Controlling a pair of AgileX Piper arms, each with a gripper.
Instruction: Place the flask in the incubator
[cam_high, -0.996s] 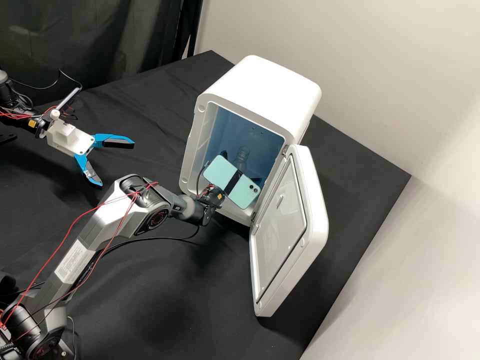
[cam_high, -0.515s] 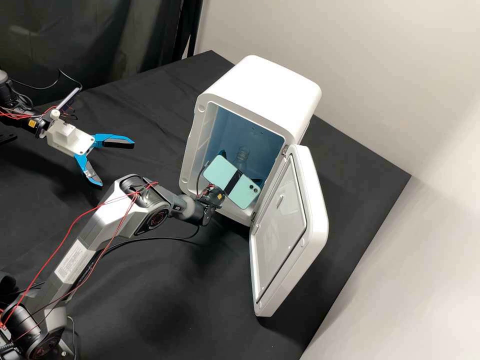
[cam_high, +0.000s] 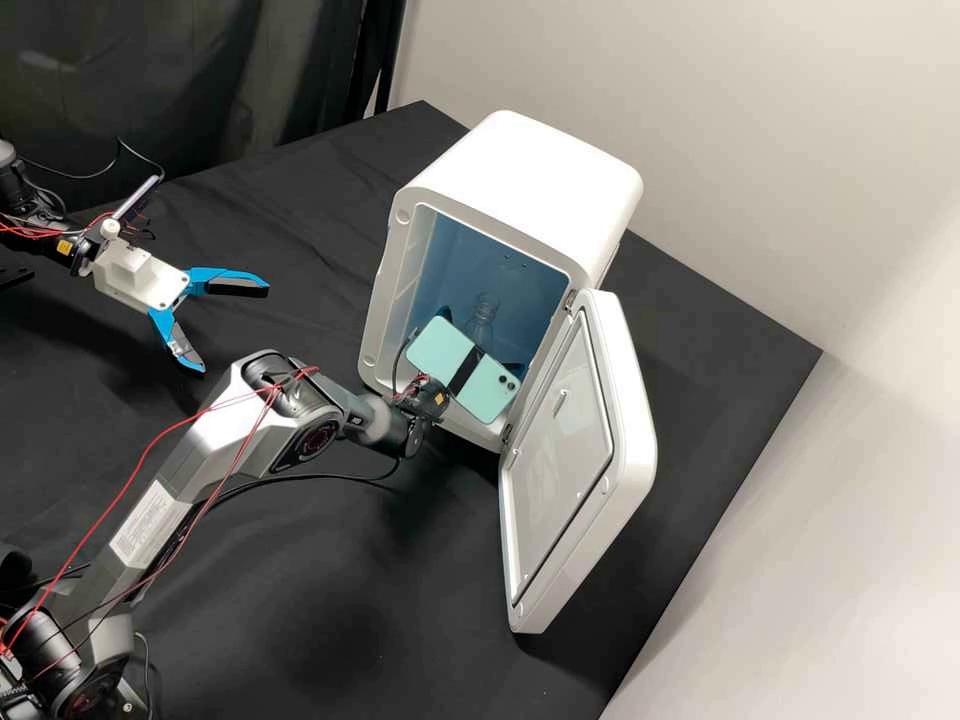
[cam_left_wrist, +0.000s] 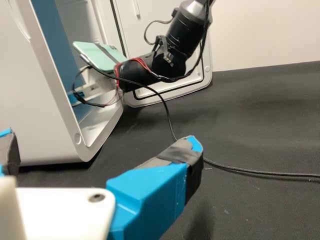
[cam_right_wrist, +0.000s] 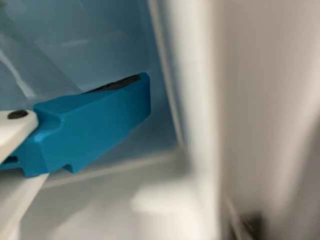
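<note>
Left wrist view first: how are the fingers (cam_left_wrist: 165, 180) found?

They are spread wide apart with nothing between them. The left gripper (cam_high: 230, 327) is held above the counter (cam_high: 300, 580), well apart from the incubator (cam_high: 540, 180).

And the right gripper (cam_right_wrist: 100, 120)?

It is pushed inside the blue chamber (cam_high: 470, 270), past the open door (cam_high: 580, 450). Nothing is clamped, as the grip is wide open behind the mint-green phone (cam_high: 465, 365) strapped to that wrist.

Where is the flask (cam_high: 486, 312) placed?

It is seen upright inside the chamber, its neck showing above the phone. It is set down, not carried.

How is it expected to handle?

It is judged to be clear, rigid and light, with a smooth wall that may slip. If it is glass, it may crack when knocked against the chamber. A hold around the body below the neck would be favoured, with moderate pressure. Release should be made only once the base is borne by the chamber floor.
</note>
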